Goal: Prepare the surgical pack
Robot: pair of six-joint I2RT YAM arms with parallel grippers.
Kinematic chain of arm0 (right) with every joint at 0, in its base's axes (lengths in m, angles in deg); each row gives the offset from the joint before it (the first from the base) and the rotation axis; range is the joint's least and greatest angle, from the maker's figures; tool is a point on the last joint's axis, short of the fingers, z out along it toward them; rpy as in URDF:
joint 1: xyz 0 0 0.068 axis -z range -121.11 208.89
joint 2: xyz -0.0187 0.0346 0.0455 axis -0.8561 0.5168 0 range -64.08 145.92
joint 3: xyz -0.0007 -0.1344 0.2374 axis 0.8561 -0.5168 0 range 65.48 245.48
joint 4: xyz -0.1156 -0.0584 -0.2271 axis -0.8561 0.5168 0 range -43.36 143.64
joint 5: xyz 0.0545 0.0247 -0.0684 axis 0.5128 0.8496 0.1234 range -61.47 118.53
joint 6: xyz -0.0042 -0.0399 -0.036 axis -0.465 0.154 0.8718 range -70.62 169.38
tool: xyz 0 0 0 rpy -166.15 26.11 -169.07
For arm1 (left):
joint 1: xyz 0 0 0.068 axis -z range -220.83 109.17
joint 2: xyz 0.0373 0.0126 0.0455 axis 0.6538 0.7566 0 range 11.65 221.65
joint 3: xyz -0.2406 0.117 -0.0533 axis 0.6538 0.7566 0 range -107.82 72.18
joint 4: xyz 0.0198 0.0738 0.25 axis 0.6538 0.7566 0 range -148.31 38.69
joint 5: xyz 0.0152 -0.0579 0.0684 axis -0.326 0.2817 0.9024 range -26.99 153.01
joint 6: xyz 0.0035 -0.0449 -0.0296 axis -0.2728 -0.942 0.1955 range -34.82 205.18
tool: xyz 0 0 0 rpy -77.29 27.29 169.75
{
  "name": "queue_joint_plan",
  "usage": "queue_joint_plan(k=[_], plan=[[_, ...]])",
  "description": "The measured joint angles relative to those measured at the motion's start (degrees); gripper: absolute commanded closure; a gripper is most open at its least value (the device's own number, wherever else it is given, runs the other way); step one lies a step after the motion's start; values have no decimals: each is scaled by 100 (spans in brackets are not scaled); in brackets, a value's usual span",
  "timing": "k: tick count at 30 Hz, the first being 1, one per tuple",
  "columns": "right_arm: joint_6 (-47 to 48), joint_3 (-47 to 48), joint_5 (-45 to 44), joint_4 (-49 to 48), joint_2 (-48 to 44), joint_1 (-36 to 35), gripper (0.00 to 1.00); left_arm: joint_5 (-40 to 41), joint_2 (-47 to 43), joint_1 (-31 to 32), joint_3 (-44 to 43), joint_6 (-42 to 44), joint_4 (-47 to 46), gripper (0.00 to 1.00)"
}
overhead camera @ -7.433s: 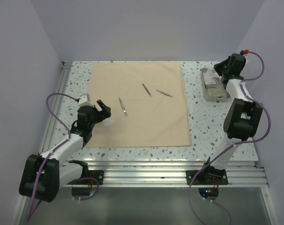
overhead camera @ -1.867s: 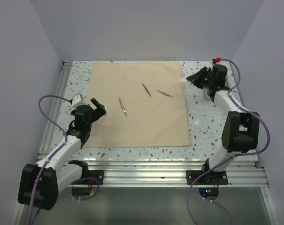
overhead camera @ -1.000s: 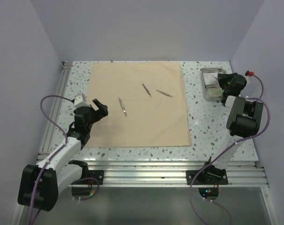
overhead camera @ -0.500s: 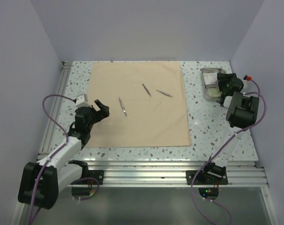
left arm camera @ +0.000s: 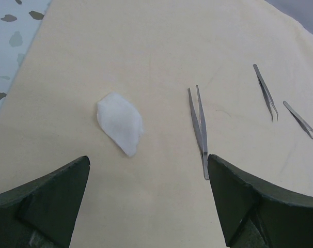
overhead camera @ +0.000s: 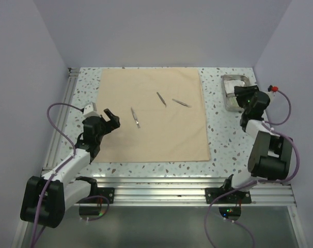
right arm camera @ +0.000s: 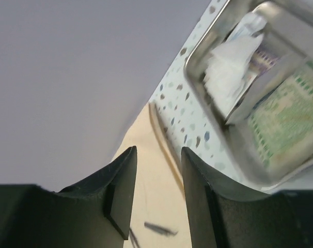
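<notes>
Surgical pack parts lie apart: limp tan cloth (overhead camera: 161, 134) spread mid-counter, carrying slippery tweezers (left arm camera: 199, 129) and a light white sachet (left arm camera: 120, 123); rigid steel tray (right arm camera: 228, 142) at the far right corner, probably best pinched by its rim. Left end effector (left arm camera: 149, 161) gapes wide, right end effector (right arm camera: 159, 151) part-open, both empty.

Left arm (overhead camera: 68, 165), right arm (overhead camera: 270, 160): white tubular links, black blocky joint housings. Purple cable (overhead camera: 49, 116) looped along each. Red cap (overhead camera: 272, 88) at right wrist. Pincer fingers (left arm camera: 43, 201) dark green, wedge-shaped. Black base brackets (overhead camera: 92, 195).
</notes>
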Motion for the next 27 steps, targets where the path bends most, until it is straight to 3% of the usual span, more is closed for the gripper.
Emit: queue_joint_plan(k=[7, 14, 16, 19, 22, 27], plan=[[249, -841, 186, 664, -1113, -1755, 64, 94, 361, -22, -136, -20, 94, 0], [446, -909, 306, 1233, -1147, -3504, 64, 76, 905, -186, -387, -48, 205, 14], [511, -879, 317, 1322, -1095, -3786, 64, 42, 1049, -308, -507, -83, 243, 17], [579, -826, 321, 1386, -960, -4024, 64, -72, 1294, -494, -737, -114, 297, 30], [621, -778, 326, 1405, -833, -4103, 64, -208, 1624, -625, -1014, -173, 361, 52], [682, -667, 378, 1453, -756, -4107, 64, -382, 2186, -654, -1335, -216, 468, 54]])
